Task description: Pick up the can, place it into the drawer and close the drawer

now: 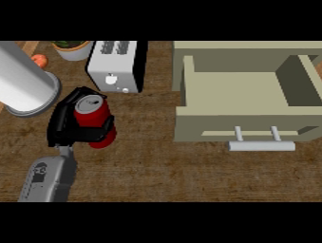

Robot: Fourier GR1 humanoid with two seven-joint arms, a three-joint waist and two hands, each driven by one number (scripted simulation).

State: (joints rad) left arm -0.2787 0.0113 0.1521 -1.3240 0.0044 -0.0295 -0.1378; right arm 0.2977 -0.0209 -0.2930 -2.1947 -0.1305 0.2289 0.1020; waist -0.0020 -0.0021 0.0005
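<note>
Countertop; left robot hand around can

Left hand fingers curled, gripping; grey forearm rising from lower edge

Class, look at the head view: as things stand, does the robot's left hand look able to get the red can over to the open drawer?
Probably yes. The left hand has its fingers curled round the can, and the drawer stands open to its right, its inside bare. Only brown counter lies between them; the toaster sits behind that path.
</note>
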